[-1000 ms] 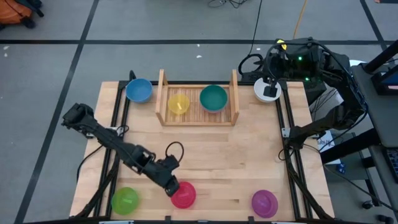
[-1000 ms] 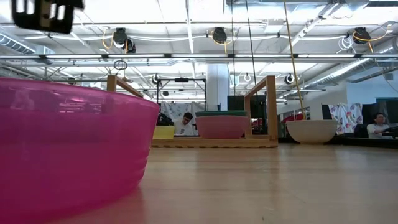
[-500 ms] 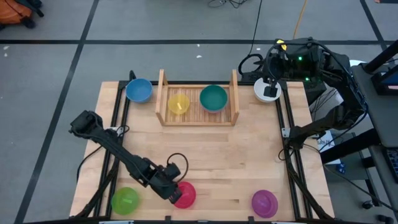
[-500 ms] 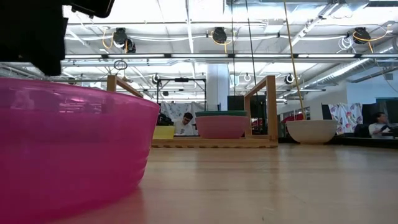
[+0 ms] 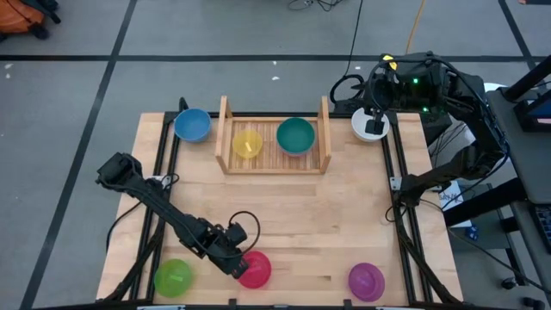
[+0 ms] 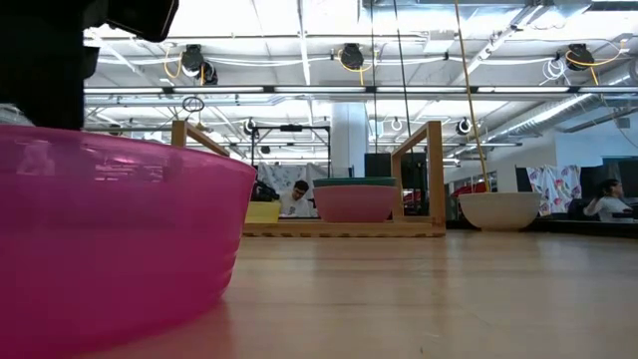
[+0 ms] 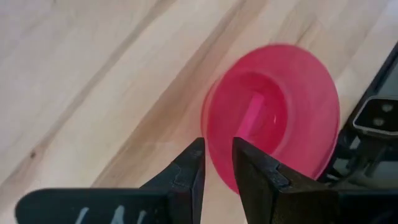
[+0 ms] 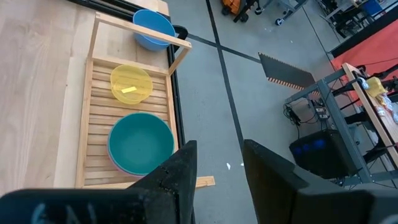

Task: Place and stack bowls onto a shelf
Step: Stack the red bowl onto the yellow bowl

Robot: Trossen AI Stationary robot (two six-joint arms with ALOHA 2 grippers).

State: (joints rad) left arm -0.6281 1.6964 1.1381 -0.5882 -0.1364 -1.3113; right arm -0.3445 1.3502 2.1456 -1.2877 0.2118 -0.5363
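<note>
Lowered since a second ago, left pincer [image 7: 216, 163] is above the red-magenta bowl's [image 7: 273, 112] rim, slightly parted.

This is a robotics lab or open workshop hall. Around the wooden table [image 5: 284, 215] the floor [image 5: 77, 112] is grey with dark taped lines. Beyond the table, the ceiling carries strip lights [image 6: 299, 20], pipes and hanging cable reels [image 6: 351, 56]; seated people [image 6: 297, 197] work there. Beside the table stand metal equipment racks [image 8: 323, 118] with cabling.
</note>
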